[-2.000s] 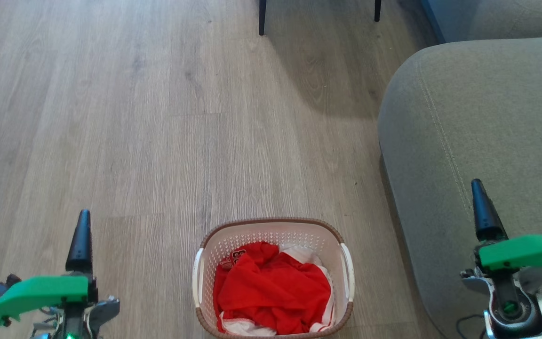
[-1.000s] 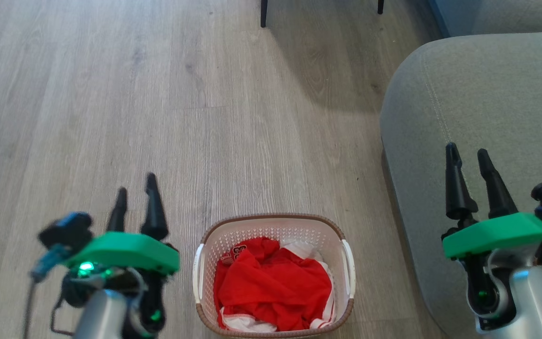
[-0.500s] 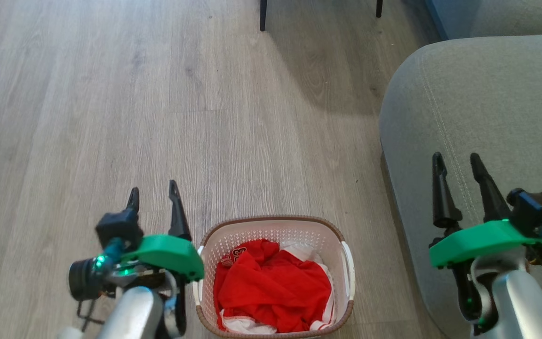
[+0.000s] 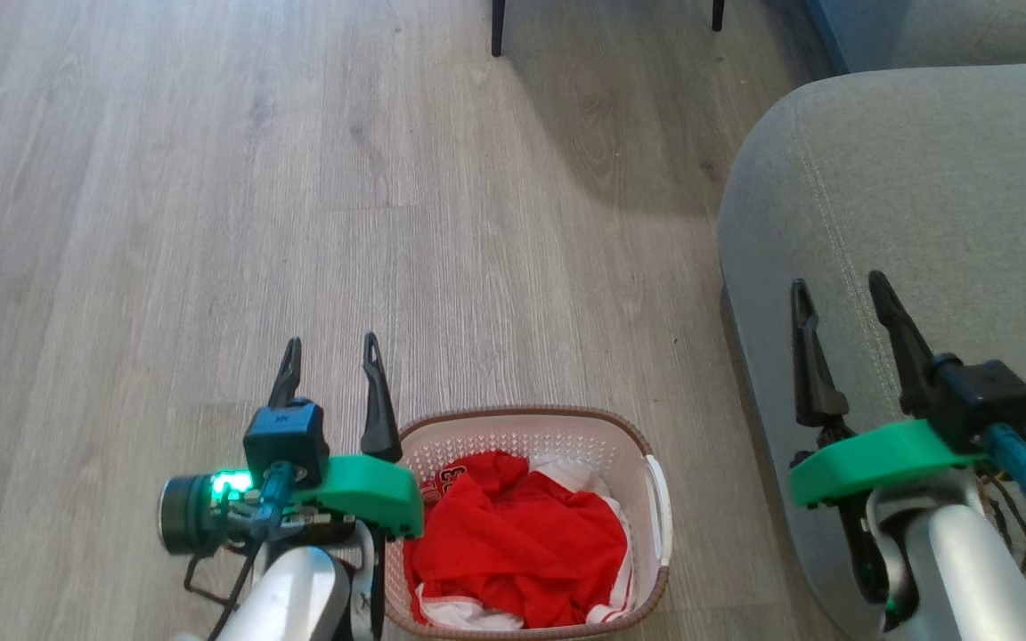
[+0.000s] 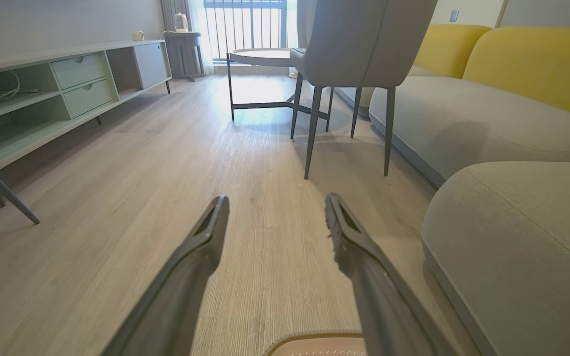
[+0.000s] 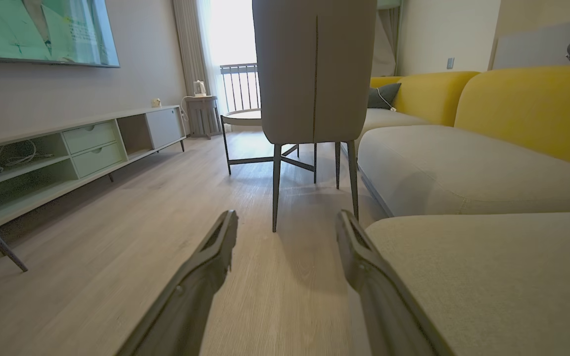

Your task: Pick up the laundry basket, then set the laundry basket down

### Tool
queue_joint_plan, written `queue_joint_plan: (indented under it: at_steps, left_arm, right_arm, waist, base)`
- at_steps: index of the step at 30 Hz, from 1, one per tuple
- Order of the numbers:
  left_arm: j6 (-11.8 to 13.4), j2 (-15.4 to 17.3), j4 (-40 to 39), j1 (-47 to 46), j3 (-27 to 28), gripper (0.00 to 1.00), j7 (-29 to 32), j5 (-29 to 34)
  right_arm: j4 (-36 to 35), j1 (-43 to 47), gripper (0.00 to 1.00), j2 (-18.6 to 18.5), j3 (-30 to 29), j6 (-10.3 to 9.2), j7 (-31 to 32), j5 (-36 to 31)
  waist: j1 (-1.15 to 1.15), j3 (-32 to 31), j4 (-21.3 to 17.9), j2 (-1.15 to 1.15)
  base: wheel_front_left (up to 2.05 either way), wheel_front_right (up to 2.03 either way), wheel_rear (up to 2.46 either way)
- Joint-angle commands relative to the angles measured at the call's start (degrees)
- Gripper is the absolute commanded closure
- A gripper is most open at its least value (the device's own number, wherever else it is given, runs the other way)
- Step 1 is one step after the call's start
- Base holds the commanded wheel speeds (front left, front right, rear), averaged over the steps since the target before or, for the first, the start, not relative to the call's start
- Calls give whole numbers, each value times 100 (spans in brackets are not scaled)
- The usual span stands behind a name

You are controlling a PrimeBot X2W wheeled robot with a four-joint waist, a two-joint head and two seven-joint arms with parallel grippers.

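The laundry basket (image 4: 629, 445), cream-white with a brown rim and white side handles, stands on the wood floor at the bottom middle of the head view, holding red and white clothes (image 4: 513, 543). My left gripper (image 4: 331, 351) is open just above the basket's left side, its fingers pointing away over the floor. In the left wrist view the left gripper (image 5: 275, 207) is spread, with the basket's brown rim (image 5: 314, 341) at the bottom edge. My right gripper (image 4: 838, 292) hovers open over the sofa, right of the basket. The right gripper (image 6: 287, 220) holds nothing in its own view.
A grey sofa seat (image 4: 923, 196) fills the right side, close to the basket. A grey chair (image 5: 354, 44) on thin dark legs stands ahead, with a round low table (image 5: 260, 54) behind it. A long low cabinet (image 5: 42, 94) runs along the left wall. Yellow backrests (image 6: 527, 109) line the sofa.
Both arms have swung up and inward. The left gripper has moved right to the basket's left side, and the right gripper has edged left over the sofa. The basket has stayed put.
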Motion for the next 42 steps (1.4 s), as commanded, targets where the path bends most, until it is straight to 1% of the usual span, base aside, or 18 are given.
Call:
queue_joint_plan:
  at_steps: [1, 5, 9, 13, 16, 19, 21, 24, 28, 32, 34, 42]
  left_arm:
    - [39, 13, -266, -366, 179, 0, -81, 135]
    - [-146, -97, -498, -297, 383, 0, -148, 215]
    - [-339, -216, -755, -174, 666, 0, -216, 411]
    - [-484, -337, -898, -76, 963, 0, -283, 614]
    - [-601, -371, -809, -9, 999, 0, -333, 883]
    - [-722, -392, -711, 37, 1053, 0, -375, 984]
    - [-784, -398, -623, 84, 1111, 0, -375, 921]
    - [-921, -400, -335, 170, 1153, 0, -375, 540]
    - [-1108, -401, 89, 207, 1158, 0, -375, 397]
    - [-1203, -402, 303, 201, 1191, 0, -375, 326]
    - [-1324, -402, 434, 190, 1165, 0, -375, 384]
    - [-1442, -402, 522, 198, 1167, 0, -375, 138]
  right_arm:
    - [-195, -316, 0, -55, 145, 35, -92, -191]
    - [82, -286, 0, -75, 321, 36, -159, -160]
    - [8, -344, 0, -136, 434, 38, -226, -109]
    - [-26, -348, 0, -160, 429, 39, -293, -258]
    - [59, -307, 0, -143, 421, 40, -343, -290]
    - [242, -292, 0, -117, 396, 41, -385, -320]
    - [377, -288, 0, -101, 376, 41, -385, -262]
    - [521, -286, 0, -100, 418, 41, -385, -232]
    - [772, -255, 0, -76, 378, 41, -385, -157]
    - [991, -267, 0, -62, 401, 41, -385, -138]
    - [1159, -292, 0, -71, 455, 41, -385, -133]
    - [1296, -311, 0, -114, 517, 41, -385, -139]
  waist:
    - [0, 3, -4, 0]
    - [0, -4, -10, 0]
    - [0, -3, -16, 0]
    - [0, -5, -13, 0]
    - [0, -11, -5, 0]
    - [0, -17, -4, 0]
    - [0, -23, -4, 0]
    - [0, -42, -8, 0]
    - [0, -69, -28, 0]
    - [0, -80, -65, 0]
    - [0, -93, -89, 0]
    - [0, -114, -80, 0]
  base:
    - [0, 0, 0]
    - [0, 0, 0]
    - [0, 0, 0]
    - [0, 0, 0]
    - [0, 0, 0]
    - [0, 0, 0]
    - [0, 0, 0]
    - [0, 0, 0]
    - [0, 0, 0]
    - [0, 0, 0]
    - [0, 0, 0]
    - [0, 0, 0]
